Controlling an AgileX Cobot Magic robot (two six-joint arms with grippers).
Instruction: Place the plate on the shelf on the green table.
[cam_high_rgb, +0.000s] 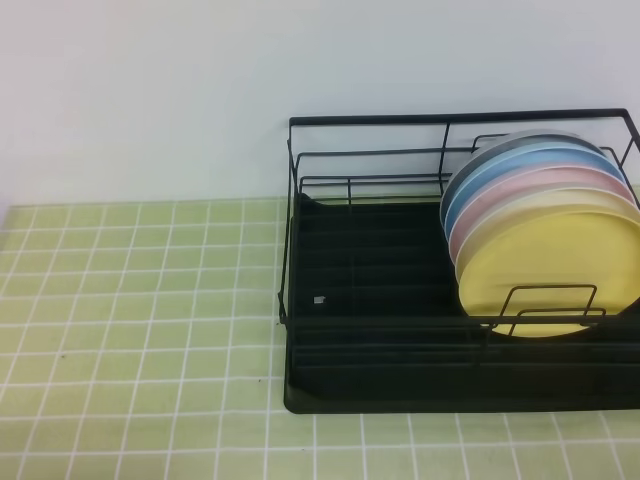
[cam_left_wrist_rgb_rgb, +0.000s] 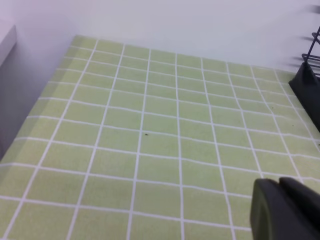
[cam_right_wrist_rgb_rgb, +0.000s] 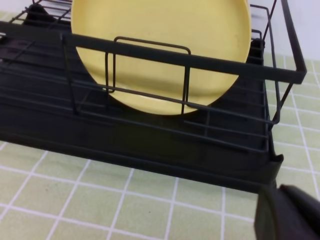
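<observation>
The pale-yellow plate (cam_high_rgb: 550, 265) stands upright in the black wire shelf (cam_high_rgb: 380, 300), at the front of a row of plates on its right side. The shelf rests on the green table (cam_high_rgb: 140, 330). In the right wrist view the plate (cam_right_wrist_rgb_rgb: 160, 45) sits behind the shelf's front wires (cam_right_wrist_rgb_rgb: 125, 135), and nothing holds it. Only a black bit of my right gripper (cam_right_wrist_rgb_rgb: 287, 215) shows at the lower right corner, in front of the shelf and apart from it. A black bit of my left gripper (cam_left_wrist_rgb_rgb: 282, 210) hangs over bare tiles (cam_left_wrist_rgb_rgb: 150, 125). Neither gripper shows in the high view.
A pink plate (cam_high_rgb: 545, 190), a blue plate (cam_high_rgb: 530, 163) and a grey plate (cam_high_rgb: 505, 148) stand behind the yellow one. The shelf's left half holds no plates. The shelf's corner (cam_left_wrist_rgb_rgb: 307, 82) shows at the right edge of the left wrist view. A white wall runs behind the table.
</observation>
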